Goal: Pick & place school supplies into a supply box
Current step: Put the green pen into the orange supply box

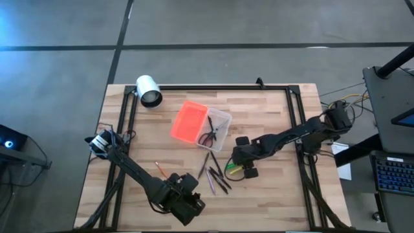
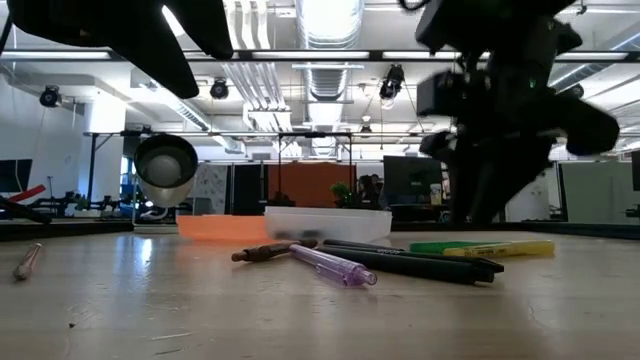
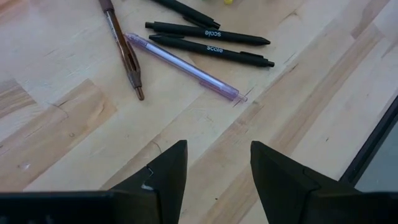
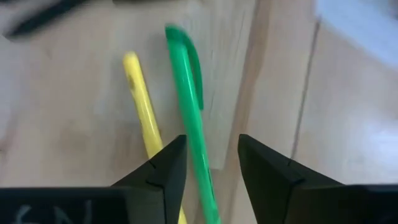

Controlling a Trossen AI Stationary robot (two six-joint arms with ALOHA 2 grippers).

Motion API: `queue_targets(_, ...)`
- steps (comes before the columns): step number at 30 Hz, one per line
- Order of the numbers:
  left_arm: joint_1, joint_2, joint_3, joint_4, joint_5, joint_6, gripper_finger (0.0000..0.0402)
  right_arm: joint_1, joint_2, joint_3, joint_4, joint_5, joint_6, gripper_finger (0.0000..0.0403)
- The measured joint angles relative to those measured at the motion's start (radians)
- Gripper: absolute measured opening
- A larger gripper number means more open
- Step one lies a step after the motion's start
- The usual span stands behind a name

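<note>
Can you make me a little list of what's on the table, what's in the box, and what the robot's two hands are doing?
box: clear plastic case with orange lid flipped open
inside box: small red-handled scissors
loose on table: thin dark pens, a clear purple pen, a brown pen, an orange pencil
right gripper: jaws open, straddling a green pen beside a yellow pen
left gripper: jaws open, empty, near table's front edge
extra: white cylinder, back left

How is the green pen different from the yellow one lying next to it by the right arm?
The green pen runs straight up between the right gripper's open fingers, while the yellow pen lies just outside them, beside one finger. The green pen looks thicker and carries a clip near its far end; the yellow pen looks slimmer and plain. Both lie flat on the wooden table, close together and nearly parallel.
</note>
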Motion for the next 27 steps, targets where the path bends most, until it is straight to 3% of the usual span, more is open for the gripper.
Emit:
queue_targets(10, 0.0, 0.0, -0.013, 0.005, 0.001, -0.02, 0.0158, -0.004, 0.096, 0.002, 0.047, -0.006, 0.007, 0.0143)
queue_targets(14, 0.0, 0.0, -0.013, 0.008, 0.001, -0.021, 0.0158, -0.006, 0.1, 0.002, 0.045, -0.005, -0.016, 0.0112)
queue_targets(21, 0.001, 0.0, -0.013, 0.013, 0.0, -0.023, 0.0158, -0.006, 0.101, 0.003, 0.028, 0.013, -0.06, 0.0023)
queue_targets(27, 0.0, -0.001, -0.013, 0.015, 0.0, -0.024, 0.0158, -0.014, 0.007, 0.028, -0.053, 0.142, -0.118, 0.0018)
